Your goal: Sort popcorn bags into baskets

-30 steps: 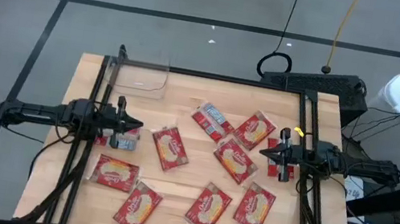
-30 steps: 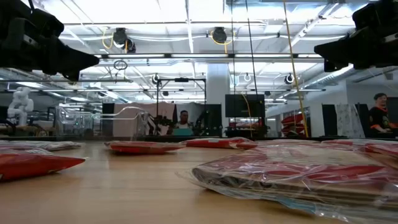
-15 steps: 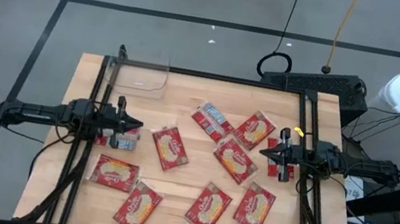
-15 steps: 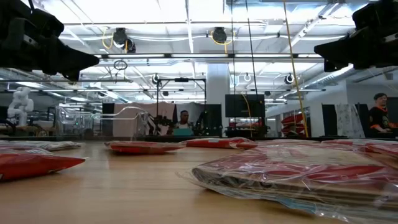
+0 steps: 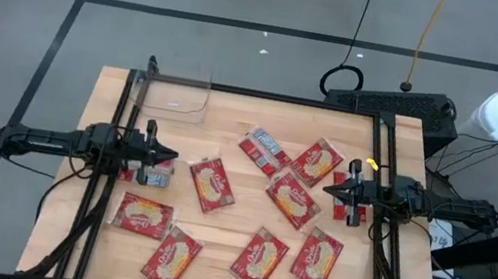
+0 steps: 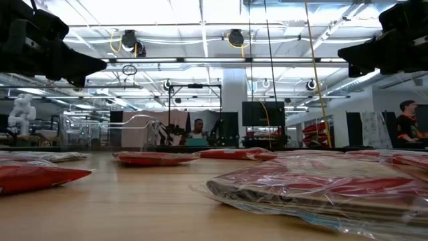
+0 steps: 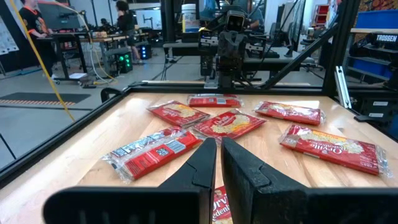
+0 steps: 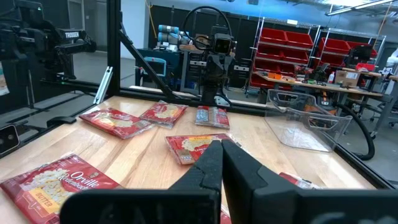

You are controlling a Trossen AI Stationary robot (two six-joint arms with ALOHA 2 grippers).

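Ten red popcorn bags lie flat and scattered on the wooden table (image 5: 226, 217); one, near the far middle (image 5: 264, 149), shows a grey-blue side. The clear bin (image 5: 175, 95) stands empty at the far left corner, and it also shows in the right wrist view (image 8: 305, 121). My left gripper (image 5: 170, 157) hovers shut over the left side, above a bag (image 5: 147, 175) that it partly hides. My right gripper (image 5: 327, 188) hovers shut over the right side, beside another bag (image 5: 292, 199). Both sets of fingers point level toward the table's middle and hold nothing (image 7: 217, 152) (image 8: 221, 152).
Black frame rails (image 5: 98, 195) (image 5: 382, 253) run along the table's left and right sides. Bare wood lies between the bin and the nearest bags (image 5: 211, 184). A black box and cables (image 5: 397, 105) sit beyond the far right corner. People show in the room behind (image 6: 408, 120).
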